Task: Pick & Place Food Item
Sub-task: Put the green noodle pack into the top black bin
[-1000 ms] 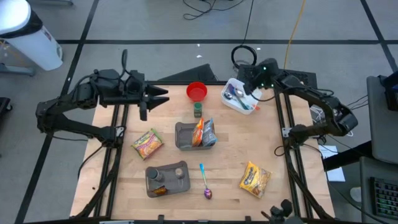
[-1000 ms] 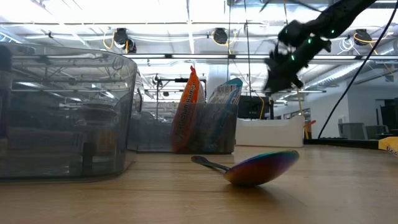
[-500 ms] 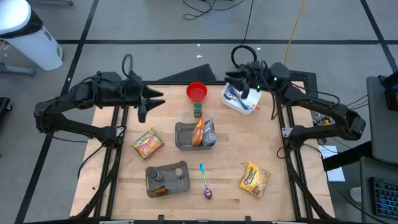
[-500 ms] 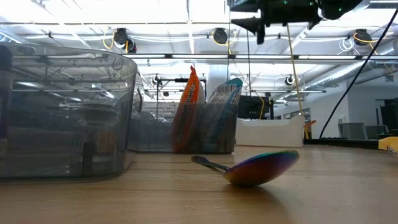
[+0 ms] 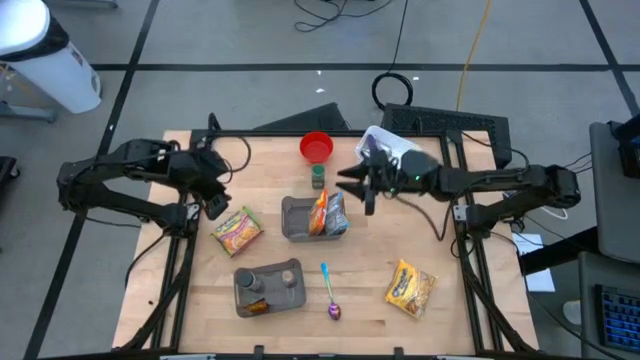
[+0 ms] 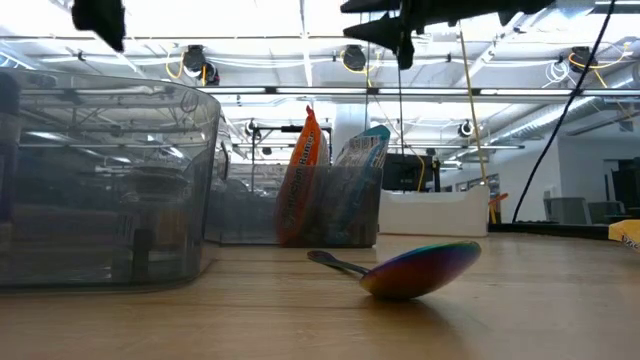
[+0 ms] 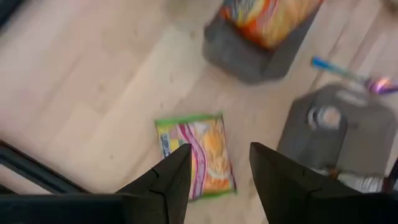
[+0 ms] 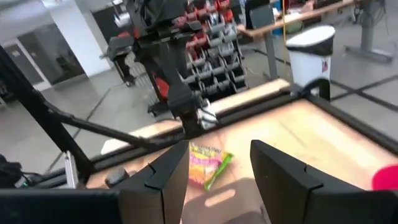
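A green-edged yellow snack packet (image 5: 237, 230) lies flat on the table's left part; it also shows in the left wrist view (image 7: 196, 155). My left gripper (image 5: 214, 203) hangs open above its far-left side, pointing down, and touches nothing (image 7: 217, 171). My right gripper (image 5: 352, 186) is open and empty, held high and level, pointing toward the table's left, just right of the grey bin (image 5: 296, 221). That bin holds an orange bag and a blue bag upright (image 5: 328, 212). A yellow packet (image 5: 410, 287) lies flat at the near right.
A red bowl (image 5: 317, 147) and a small green jar (image 5: 318, 177) stand at the far middle. A white tray of cutlery (image 5: 392, 152) is at the far right. A second grey bin (image 5: 268, 287) and a rainbow spoon (image 5: 330, 297) lie near the front edge.
My left gripper has come from the far edge toward the near edge and tipped down over the green-edged packet. My right gripper has left the white tray, swung toward the table's middle and turned level, pointing left. No object has moved.
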`<state>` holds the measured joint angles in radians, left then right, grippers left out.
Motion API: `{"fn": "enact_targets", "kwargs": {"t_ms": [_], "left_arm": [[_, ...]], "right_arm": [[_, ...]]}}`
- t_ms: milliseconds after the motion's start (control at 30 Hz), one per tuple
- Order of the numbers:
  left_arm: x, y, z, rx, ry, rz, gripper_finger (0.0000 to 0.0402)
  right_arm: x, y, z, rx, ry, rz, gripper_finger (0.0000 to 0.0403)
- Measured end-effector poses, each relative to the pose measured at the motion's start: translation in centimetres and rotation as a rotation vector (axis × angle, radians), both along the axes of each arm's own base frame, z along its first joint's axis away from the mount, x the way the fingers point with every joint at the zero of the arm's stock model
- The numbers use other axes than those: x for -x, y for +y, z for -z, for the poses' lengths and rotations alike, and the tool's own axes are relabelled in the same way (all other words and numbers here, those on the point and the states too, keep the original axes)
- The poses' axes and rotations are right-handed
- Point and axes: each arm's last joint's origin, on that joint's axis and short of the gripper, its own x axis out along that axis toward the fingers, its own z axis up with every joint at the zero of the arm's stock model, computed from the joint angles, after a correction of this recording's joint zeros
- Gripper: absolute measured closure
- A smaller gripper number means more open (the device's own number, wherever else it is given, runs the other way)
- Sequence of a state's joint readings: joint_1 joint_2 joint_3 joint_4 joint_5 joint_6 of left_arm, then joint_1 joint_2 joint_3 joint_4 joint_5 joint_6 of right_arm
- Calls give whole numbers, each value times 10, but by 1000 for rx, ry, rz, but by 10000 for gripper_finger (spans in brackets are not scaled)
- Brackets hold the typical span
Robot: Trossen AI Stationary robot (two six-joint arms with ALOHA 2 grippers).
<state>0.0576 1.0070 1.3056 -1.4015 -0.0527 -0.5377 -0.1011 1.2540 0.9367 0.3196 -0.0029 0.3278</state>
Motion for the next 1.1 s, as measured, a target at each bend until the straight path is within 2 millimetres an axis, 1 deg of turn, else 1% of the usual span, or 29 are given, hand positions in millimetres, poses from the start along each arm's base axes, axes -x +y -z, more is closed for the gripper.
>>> {"fn": "enact_targets", "kwargs": {"t_ms": [133,233,300,400,467,533,667,767,933,1100], "left_arm": [[-2,-3,27,67,71,37,234],[-4,-3,51,79,132,56,234],[-9,0,68,102,130,64,234],[-16,6,93,190,95,94,234],[-18,10,106,245,70,109,234],[-20,16,116,262,65,107,234],[-16,28,126,228,85,60,234],[-11,39,131,204,106,-14,234],[-2,57,139,232,112,-124,234],[6,71,158,271,180,-216,234]], "right_arm": [[-11,7,13,-57,35,4,236],[-14,9,17,-109,46,1,236],[-15,10,18,-122,42,1,236],[-16,9,15,-131,18,1,236],[-16,9,13,-129,-6,0,236],[-15,9,10,-128,-30,-2,236],[-15,9,8,-139,-45,-2,236],[-15,9,9,-156,-41,-1,236],[-15,9,9,-154,-42,-1,236],[-15,8,9,-148,-41,2,236]]}}
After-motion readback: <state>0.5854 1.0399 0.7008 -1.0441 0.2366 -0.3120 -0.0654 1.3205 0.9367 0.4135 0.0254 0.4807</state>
